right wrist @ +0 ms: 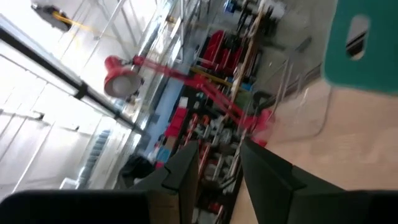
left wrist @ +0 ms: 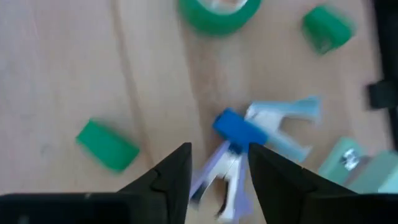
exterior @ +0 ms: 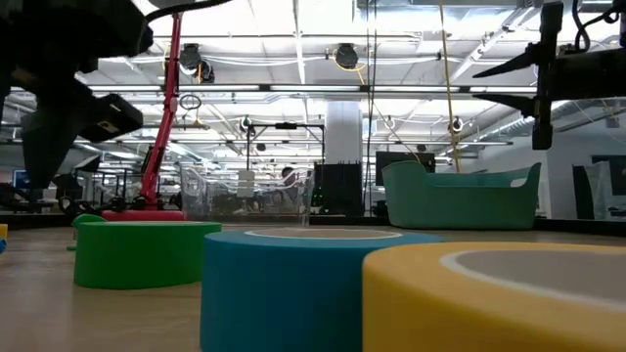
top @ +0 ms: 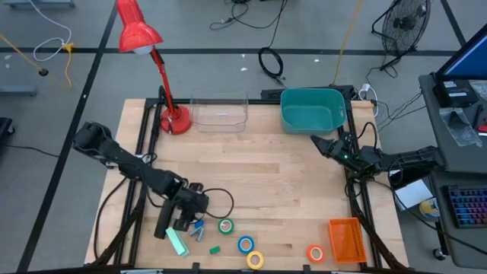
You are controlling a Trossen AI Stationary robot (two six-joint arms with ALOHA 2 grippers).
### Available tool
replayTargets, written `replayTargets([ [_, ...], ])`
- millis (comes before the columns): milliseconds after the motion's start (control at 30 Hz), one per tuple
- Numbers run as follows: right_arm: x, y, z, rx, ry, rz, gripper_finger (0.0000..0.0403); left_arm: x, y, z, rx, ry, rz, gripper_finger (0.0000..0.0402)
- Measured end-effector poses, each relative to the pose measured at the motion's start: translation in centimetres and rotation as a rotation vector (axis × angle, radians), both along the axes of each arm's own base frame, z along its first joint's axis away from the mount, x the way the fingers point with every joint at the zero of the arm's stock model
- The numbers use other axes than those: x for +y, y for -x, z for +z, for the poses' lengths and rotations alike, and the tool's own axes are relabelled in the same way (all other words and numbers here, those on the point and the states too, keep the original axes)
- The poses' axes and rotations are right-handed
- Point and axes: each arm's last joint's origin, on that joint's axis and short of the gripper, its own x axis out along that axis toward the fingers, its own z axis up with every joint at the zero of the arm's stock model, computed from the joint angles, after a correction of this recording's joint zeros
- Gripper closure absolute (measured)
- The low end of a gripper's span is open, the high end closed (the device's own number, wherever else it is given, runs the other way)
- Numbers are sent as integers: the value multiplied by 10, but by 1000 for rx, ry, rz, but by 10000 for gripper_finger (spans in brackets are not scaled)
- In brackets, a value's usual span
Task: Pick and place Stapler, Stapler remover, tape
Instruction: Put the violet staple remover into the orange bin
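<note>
Staple remover (left wrist: pixel 249 155) just ahead of left gripper (left wrist: pixel 219 163), jaws open; green blocks (left wrist: pixel 107 144) flanking.

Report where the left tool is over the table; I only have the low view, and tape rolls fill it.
Observer: In the high view, the left tool is over the blue staple remover, just left of the green tape.
Operator: Give me its finger state.
Observer: The left wrist view shows the fingers open, with the remover's blue body just ahead of the gap.
Operator: Now find the orange tape.
Observer: The orange tape lies flat beside the orange basket, near the table's right corner at the bottom of the high view.
</note>
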Motion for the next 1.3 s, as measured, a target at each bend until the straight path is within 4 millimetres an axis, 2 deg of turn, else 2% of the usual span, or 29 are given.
replayTargets([
  [233,1,0,0,2,7,22,289,0,-3,6,63,-60,0,286],
  [367,1,0,0,9,11,21,289,2,4,3,145,-79,4,299],
  [900,1,-1,-1,21,19,46,289,2,4,2,145,-81,-8,289],
  [1300,1,-1,-1,22,22,46,289,-1,-2,-21,241,-103,-10,289],
])
